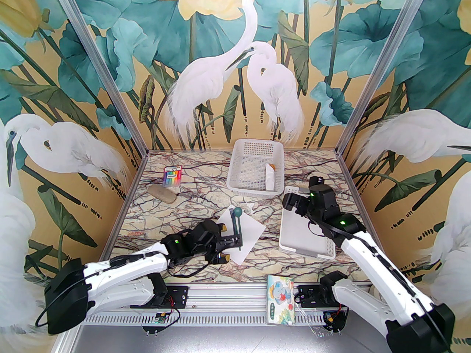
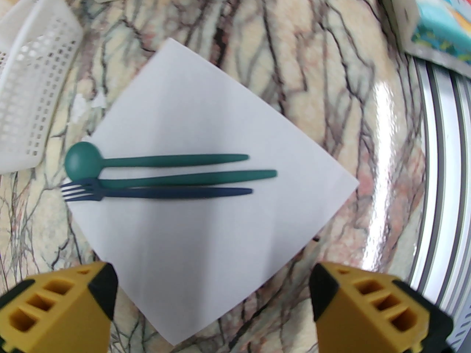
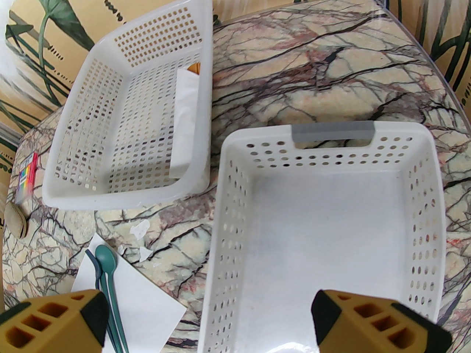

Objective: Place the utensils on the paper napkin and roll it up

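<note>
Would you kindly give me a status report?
Both open: left gripper above napkin, right gripper above handled basket. The utensils lie on it, heads overhanging; unrolled. Small paper scraps near its corner.

A perforated basket (image 1: 235, 167) is sitting at the tabletop's far edge, holding an orange-tipped paper roll (image 1: 271, 177) along its right wall. A second basket (image 1: 298, 234) is lying by the right edge. A marker pack (image 1: 172, 177) and a stone (image 1: 162, 194) are resting toward the far-left corner. A tissue pack (image 1: 280, 299) is lying at the near edge.
</note>
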Motion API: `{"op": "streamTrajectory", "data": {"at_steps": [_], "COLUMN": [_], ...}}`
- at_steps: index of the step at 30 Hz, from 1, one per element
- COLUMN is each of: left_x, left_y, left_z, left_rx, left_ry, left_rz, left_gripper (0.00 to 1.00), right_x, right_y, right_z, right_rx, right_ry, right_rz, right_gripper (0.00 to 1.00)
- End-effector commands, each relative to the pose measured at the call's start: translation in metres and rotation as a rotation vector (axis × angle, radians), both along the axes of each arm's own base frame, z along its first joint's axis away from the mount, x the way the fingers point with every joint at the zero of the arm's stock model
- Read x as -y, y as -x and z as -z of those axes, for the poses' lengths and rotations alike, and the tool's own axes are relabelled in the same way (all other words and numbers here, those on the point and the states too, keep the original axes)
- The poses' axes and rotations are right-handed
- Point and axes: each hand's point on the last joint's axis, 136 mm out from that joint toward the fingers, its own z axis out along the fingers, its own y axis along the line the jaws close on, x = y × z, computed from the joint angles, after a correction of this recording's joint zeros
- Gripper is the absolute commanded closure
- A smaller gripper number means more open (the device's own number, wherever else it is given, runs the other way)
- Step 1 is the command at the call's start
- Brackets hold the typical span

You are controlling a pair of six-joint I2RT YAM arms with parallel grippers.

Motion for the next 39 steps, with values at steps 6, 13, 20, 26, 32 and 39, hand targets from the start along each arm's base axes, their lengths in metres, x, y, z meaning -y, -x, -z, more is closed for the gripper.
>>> {"op": "streamTrajectory", "data": {"at_steps": [6,13,20,26,32,39], "left_x": [0.016,0.035,0.044,0.050,0.055,0.056], "left_y": [0.007,0.014,0.026,0.023,0.015,0.008], "left_z": [0.012,0.020,0.037,0.043,0.044,0.051], "left_rx": [-0.031,-0.079,-0.095,-0.082,-0.050,-0.026], "left_ry": [-0.076,-0.050,-0.100,-0.095,-0.097,-0.127], "left_rz": [-0.018,-0.026,-0.008,-0.025,-0.044,-0.057], "left_gripper": [0.16,0.18,0.18,0.18,0.19,0.23], "right_x": [0.009,0.011,0.012,0.011,0.009,0.009], "right_y": [0.004,0.006,0.007,0.008,0.008,0.009], "right_z": [0.011,0.015,0.021,0.022,0.024,0.024], "right_rx": [-0.004,-0.012,-0.022,-0.028,-0.034,-0.038], "right_ry": [0.022,0.037,0.036,0.027,0.018,0.017], "right_rz": [0.024,0.029,0.034,0.032,0.030,0.031], "right_gripper": [0.01,0.01,0.01,0.01,0.01,0.01]}}
